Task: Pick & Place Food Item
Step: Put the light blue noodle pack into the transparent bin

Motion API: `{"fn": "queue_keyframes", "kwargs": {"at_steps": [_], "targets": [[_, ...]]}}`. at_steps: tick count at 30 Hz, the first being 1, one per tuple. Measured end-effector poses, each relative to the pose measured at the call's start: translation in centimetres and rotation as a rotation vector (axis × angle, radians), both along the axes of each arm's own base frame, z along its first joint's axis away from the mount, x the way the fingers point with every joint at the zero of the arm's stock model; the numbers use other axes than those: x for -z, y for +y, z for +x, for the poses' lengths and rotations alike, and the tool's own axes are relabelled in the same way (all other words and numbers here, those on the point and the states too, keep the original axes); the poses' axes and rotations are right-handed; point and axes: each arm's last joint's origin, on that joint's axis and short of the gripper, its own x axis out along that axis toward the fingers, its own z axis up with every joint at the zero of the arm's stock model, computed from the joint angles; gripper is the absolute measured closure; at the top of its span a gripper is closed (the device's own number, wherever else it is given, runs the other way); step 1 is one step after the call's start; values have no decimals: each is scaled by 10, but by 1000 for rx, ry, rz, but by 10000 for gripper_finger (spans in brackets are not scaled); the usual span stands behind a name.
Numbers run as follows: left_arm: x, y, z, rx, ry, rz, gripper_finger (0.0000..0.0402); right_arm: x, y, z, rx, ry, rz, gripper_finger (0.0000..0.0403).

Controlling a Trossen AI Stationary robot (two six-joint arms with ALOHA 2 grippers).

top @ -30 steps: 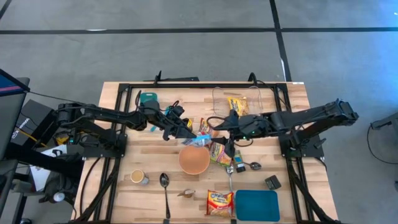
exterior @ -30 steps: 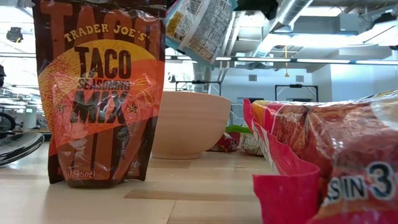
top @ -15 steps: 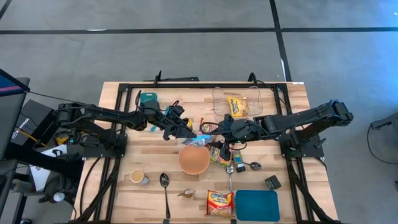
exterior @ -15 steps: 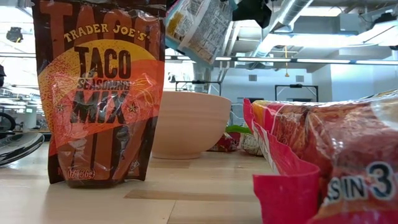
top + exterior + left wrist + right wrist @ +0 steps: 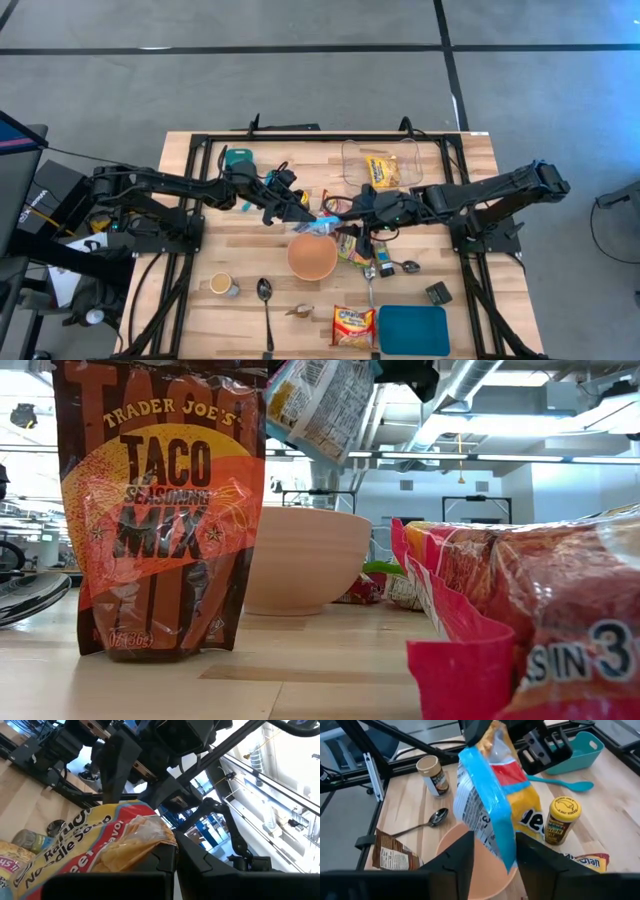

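1. Ramen packet (image 5: 318, 226) is held up in the air over the far rim of the tan bowl (image 5: 312, 257), roughly mid-bench (image 5: 250, 255).
2. Left pincer (image 5: 308, 217) is clamped tight on one end of the packet, so it's dangling from there.
3. Right pincer (image 5: 492, 851) is brought in from the other side, its fingers (image 5: 454, 858) set either side of the packet's blue edge. It's still closing, not actually squeezed yet.
4. Taco mix pouch (image 5: 160, 510) is stood upright near the low camera, and a red noodle pack (image 5: 520, 620) is seen beside it.
5. Spoon (image 5: 265, 305) and small jar (image 5: 222, 284) are parked closer to the near edge.
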Motion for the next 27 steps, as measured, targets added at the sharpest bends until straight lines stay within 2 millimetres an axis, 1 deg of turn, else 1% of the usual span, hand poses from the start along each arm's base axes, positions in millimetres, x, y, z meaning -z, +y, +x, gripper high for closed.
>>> {"fn": "queue_keyframes", "kwargs": {"at_steps": [20, 27], "targets": [[0, 0, 0, 0, 0, 0, 402, 0, 0, 0, -1, 0, 0, 350], [0, 0, 0, 0, 0, 1, 400, 0, 0, 0, -1, -1, 1, 396]]}}
